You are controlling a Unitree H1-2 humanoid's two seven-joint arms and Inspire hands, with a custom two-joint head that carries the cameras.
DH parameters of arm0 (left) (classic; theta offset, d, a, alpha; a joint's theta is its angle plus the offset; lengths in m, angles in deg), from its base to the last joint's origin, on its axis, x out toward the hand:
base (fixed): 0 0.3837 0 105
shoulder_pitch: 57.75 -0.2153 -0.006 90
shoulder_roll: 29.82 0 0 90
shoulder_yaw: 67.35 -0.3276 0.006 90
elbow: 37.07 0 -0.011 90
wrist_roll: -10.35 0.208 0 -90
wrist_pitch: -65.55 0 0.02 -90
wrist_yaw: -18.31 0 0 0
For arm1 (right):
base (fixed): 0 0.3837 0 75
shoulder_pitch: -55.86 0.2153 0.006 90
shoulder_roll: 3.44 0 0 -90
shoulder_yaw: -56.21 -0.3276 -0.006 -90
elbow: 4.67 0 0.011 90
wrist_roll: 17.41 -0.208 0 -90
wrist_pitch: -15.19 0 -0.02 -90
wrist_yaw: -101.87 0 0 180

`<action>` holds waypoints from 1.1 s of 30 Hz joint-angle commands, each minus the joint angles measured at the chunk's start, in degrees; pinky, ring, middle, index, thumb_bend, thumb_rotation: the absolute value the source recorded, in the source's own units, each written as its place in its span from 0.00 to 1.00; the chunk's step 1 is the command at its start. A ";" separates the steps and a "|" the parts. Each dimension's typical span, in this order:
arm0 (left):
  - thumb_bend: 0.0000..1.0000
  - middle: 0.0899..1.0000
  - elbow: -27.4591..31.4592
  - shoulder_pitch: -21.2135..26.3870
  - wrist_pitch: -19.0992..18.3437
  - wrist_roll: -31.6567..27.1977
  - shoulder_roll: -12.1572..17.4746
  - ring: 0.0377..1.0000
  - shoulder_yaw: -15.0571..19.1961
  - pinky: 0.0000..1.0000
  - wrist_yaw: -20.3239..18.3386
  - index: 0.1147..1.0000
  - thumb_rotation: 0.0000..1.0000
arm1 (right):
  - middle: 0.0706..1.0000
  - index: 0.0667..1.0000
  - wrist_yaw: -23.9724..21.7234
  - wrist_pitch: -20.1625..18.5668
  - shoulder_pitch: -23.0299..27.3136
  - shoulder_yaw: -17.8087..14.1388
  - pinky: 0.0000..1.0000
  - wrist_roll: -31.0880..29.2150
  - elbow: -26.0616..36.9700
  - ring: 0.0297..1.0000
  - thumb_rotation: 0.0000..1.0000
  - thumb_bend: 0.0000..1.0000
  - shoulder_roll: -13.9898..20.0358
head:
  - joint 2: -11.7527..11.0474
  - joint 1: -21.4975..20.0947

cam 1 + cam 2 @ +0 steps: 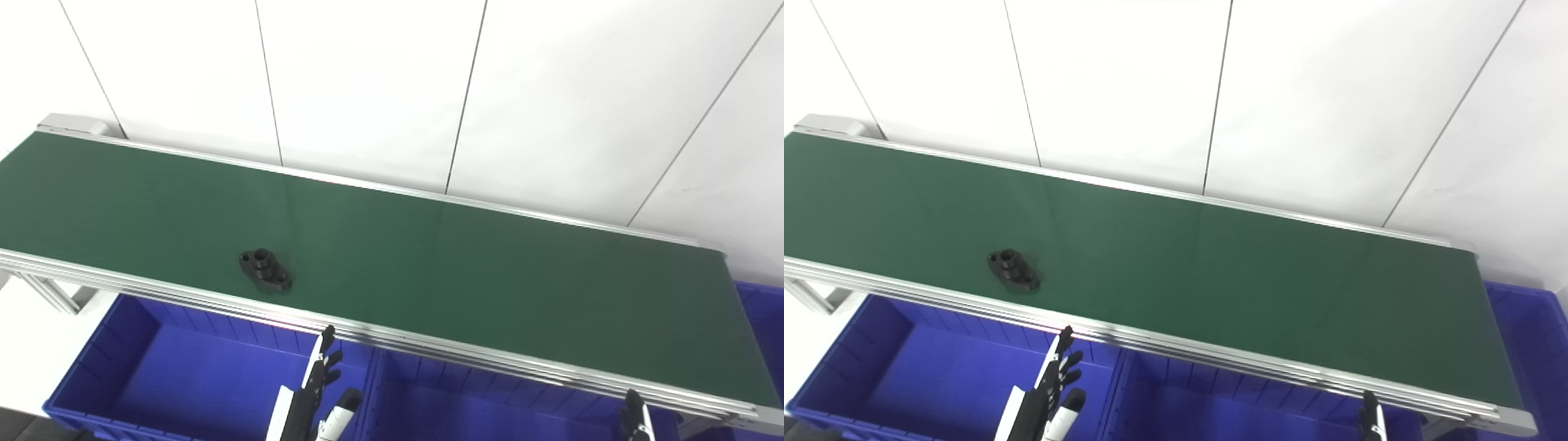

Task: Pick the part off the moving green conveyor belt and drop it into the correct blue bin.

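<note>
A black flanged part [264, 269] with a raised round hub lies on the green conveyor belt [429, 257], near the belt's front edge at the left; it also shows in the right eye view [1013, 271]. My left hand [315, 392] is open and empty, fingers apart, below the belt's front rail and over the blue bins, right of and nearer than the part. Only the fingertips of my right hand [636, 416] show at the bottom edge on the right.
A blue bin [153, 380] sits under the belt's front at the left, a second blue bin [478, 410] beside it, a third [762, 318] past the belt's right end. Aluminium rails [429, 346] edge the belt. White wall panels stand behind.
</note>
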 commanded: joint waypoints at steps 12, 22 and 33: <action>0.66 0.98 -1.81 1.67 2.84 0.99 -6.43 0.91 -4.88 0.85 1.85 1.00 0.95 | 0.97 0.99 2.78 3.39 0.24 -1.54 0.98 11.25 6.21 0.96 0.74 0.75 -0.03 | 0.83 -1.24; 0.64 1.00 -0.98 2.22 1.84 -1.21 -4.91 0.95 -4.16 0.90 0.04 1.00 0.96 | 0.94 0.96 1.53 -3.93 6.15 -0.60 0.89 23.89 13.69 0.93 0.61 0.81 0.51 | 1.84 -5.38; 0.67 1.00 -1.70 3.14 1.86 -1.89 -4.31 0.96 -3.65 0.94 -0.49 1.00 0.98 | 0.84 0.83 -5.22 -16.84 18.60 4.07 0.73 33.56 17.47 0.81 0.40 0.96 0.00 | 2.46 -6.83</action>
